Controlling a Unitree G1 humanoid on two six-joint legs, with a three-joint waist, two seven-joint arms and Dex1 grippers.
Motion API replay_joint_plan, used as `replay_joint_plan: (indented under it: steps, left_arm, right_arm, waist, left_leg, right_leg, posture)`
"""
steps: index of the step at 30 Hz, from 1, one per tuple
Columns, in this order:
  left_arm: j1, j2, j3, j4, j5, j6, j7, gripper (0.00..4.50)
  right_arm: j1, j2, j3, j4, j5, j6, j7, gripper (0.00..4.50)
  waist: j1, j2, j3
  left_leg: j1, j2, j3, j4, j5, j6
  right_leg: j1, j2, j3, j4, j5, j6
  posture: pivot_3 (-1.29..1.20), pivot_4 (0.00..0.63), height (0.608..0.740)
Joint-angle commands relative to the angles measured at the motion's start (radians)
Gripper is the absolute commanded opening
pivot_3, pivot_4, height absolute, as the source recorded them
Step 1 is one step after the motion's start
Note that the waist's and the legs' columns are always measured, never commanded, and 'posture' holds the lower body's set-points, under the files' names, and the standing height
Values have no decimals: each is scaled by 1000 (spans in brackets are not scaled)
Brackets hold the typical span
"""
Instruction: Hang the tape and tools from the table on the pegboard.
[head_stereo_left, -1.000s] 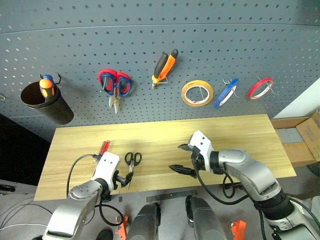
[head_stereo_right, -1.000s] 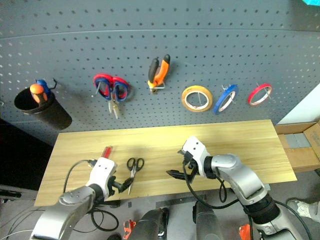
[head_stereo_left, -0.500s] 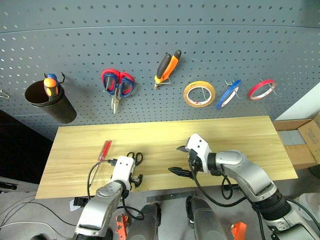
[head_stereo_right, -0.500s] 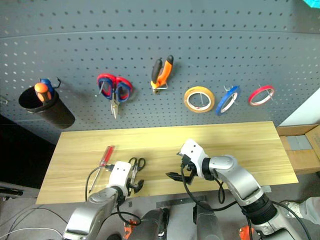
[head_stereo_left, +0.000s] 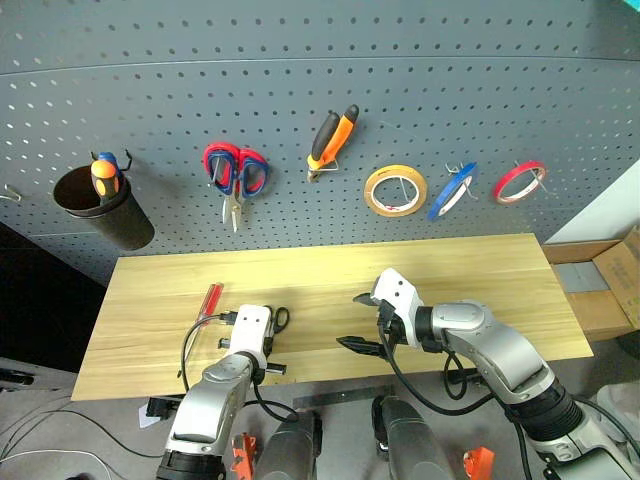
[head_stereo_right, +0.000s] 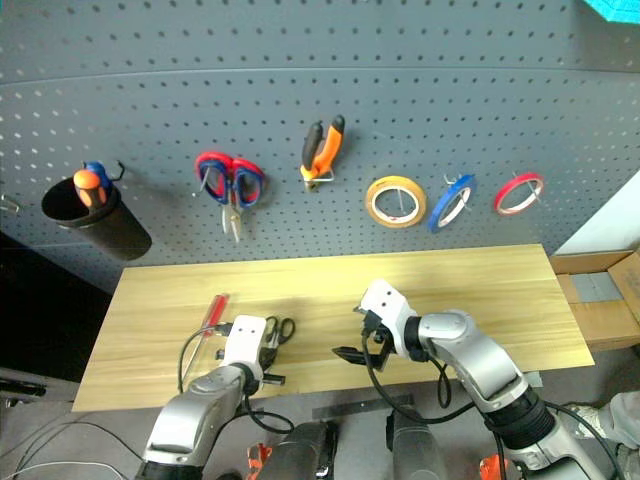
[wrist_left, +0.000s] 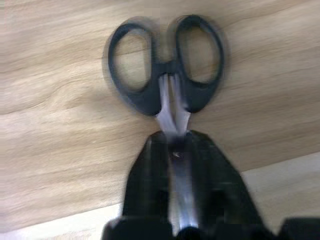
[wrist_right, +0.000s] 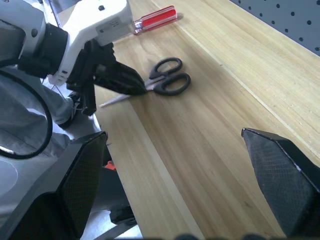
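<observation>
Black scissors (wrist_left: 167, 65): blades pinched in closed left gripper (wrist_left: 177, 150), handles ahead, flat on desk (wrist_left: 60, 125); risk: smooth blades slipping out on lifting; right gripper (head_stereo_left: 362, 320) wide, empty.

Silver arms, white wrists, black tools, cables.

**Grey pegboard wall backs workshop bench**

A dark grey pegboard (head_stereo_left: 500, 80) rises beyond the right gripper (head_stereo_left: 348, 319), evenly lit and spanning the wall. The light wood-plank table (head_stereo_left: 480, 270) lies beneath the gripper and runs out to both sides of it. Well to the gripper's right, a white wall (head_stereo_left: 610, 215) meets cardboard boxes (head_stereo_left: 620, 275). Far to its left, cables (head_stereo_left: 25, 432) trail over grey floor (head_stereo_left: 90, 420).
</observation>
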Motion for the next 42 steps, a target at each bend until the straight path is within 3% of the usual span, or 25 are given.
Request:
replay_joint_plan:
  steps: [1,7,15,27,42]
  left_arm:
    - [45,39,17,-56,5,-99,-46,113]
    - [116,51,124,-251,-57,-672,-178,113]
    - [143,47,142,-197,44,-1013,-159,113]
    - [36,17,184,-222,84,-1029,-62,113]
    - [-55,-25,168,-138,87,-990,-21,113]
  right_arm:
    - [5,19,-28,-37,30,-27,16,4500]
    - [17,51,-62,-44,78,-65,49,4500]
    - [-4,89,-47,21,69,-127,67,4500]
    - [-48,112,-40,115,38,-206,100,4500]
    - [-156,161,-80,55,32,-238,53,4500]
  waist:
    - [-1,0,0]
    - [10,0,0]
    - [9,1,-1]
    - [24,0,-2]
    - [30,0,-3]
  left_leg:
    - [1,0,0,0,0,0]
    - [-3,1,-2,0,0,-1]
    - [-3,2,-2,-1,-1,1]
    - [-3,2,-2,-1,-1,0]
    - [-4,2,-3,0,-1,0]
  right_leg:
    - [0,0,0,0,0,0]
    - [0,0,-2,-5,0,0]
    - [2,0,-4,-12,4,0]
    - [2,1,-4,-12,5,0]
    - [2,1,-5,-12,6,0]
  posture:
    - [-44,259,740]
    - [-29,252,740]
    - [-5,236,740]
    - [15,225,740]
    - [-4,216,740]
